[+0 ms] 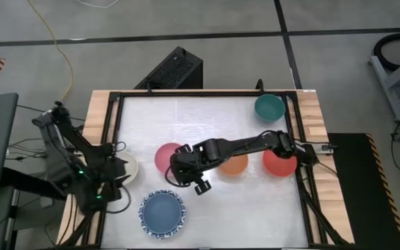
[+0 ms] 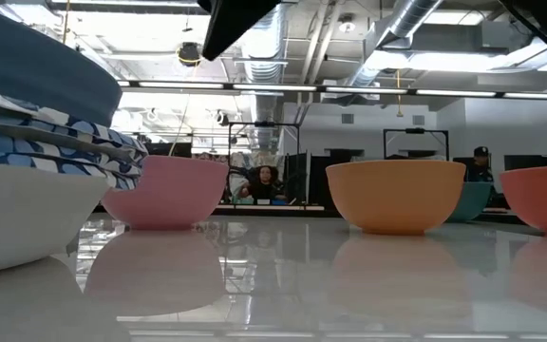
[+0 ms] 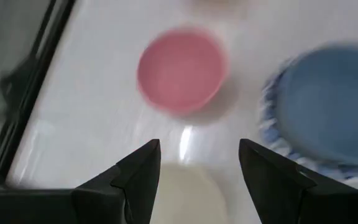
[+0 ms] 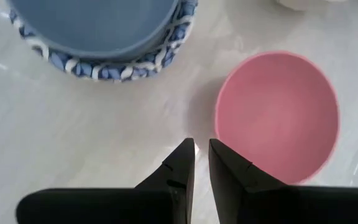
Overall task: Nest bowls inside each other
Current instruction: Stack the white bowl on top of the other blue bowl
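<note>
**Bowls partly nested, both grippers empty over the near-left table**

The stack of blue-patterned white bowls [image 1: 162, 214] is sitting at the near-left part of the table [image 1: 207, 114], with the plain blue bowl [image 1: 162, 210] lying inside it on top. How many patterned bowls are in the stack, the views are not showing clearly. The pink bowl [image 1: 167, 155] is standing alone just beyond the stack, upright and empty. The orange bowl [image 1: 236, 164] is sitting right of the pink one, partly under the right arm, and the red bowl [image 1: 279, 162] is sitting right of that, also partly covered. The teal bowl [image 1: 269, 107] is standing by itself at the far-right corner. The cream bowl [image 1: 127, 165] is lying at the left edge, mostly under the left arm.

The right gripper [image 4: 201, 163] is hanging above bare table between the pink bowl and the stack, fingers nearly together with only a thin gap, gripping nothing. The left gripper [image 3: 199, 169] is hovering over the cream bowl [image 3: 188, 196], fingers half open well above it, holding nothing; they are not touching the bowl.

In the low view a person is showing far behind the table.
</note>
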`<state>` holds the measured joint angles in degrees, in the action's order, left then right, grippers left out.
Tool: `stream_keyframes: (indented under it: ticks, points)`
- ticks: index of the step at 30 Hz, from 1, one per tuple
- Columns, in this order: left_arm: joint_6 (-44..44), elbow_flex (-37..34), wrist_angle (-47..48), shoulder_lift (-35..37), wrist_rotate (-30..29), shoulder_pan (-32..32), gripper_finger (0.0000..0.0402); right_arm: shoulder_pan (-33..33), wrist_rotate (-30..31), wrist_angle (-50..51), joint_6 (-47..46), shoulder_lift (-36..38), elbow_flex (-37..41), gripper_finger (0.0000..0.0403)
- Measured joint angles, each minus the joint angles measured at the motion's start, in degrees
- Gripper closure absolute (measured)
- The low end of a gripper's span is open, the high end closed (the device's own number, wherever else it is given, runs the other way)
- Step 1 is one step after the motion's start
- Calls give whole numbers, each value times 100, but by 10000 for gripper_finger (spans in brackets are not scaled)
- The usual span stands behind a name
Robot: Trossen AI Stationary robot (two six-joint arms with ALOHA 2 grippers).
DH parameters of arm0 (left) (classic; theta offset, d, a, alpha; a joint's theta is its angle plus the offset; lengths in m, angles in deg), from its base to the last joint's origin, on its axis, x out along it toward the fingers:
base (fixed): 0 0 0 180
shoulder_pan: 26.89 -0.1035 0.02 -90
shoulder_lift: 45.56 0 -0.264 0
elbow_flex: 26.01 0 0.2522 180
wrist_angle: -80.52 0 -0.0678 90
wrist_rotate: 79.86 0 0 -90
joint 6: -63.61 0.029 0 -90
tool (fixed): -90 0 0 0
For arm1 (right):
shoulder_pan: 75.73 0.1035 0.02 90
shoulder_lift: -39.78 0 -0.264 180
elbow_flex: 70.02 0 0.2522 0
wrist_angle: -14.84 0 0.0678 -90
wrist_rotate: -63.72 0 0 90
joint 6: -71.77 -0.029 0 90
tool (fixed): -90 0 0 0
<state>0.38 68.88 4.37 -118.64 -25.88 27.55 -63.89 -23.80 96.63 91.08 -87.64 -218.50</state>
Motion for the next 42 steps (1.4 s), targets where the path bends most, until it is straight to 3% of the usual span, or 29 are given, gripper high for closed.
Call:
stream_keyframes:
  ticks: [6, 13, 23, 34, 42]
  points:
    - [-355, -1272, -314, 221, 796, -595, 194, -41, 7, 208, 192, 65, 0, 334]
    - [-364, -2627, -1504, 712, 1873, -1140, 194, -201, 9, 386, 68, 258, -2, 334]
    - [-418, -3706, -2729, 817, 2293, -1433, 194, -299, -85, 527, 22, 271, 0, 334]
    - [-399, -4084, -3155, 817, 2529, -1459, 194, -300, -105, 590, 39, 254, 0, 334]
    - [-169, -3691, -3058, 837, 2503, -1459, 194, -300, -105, 623, 24, 254, 0, 334]
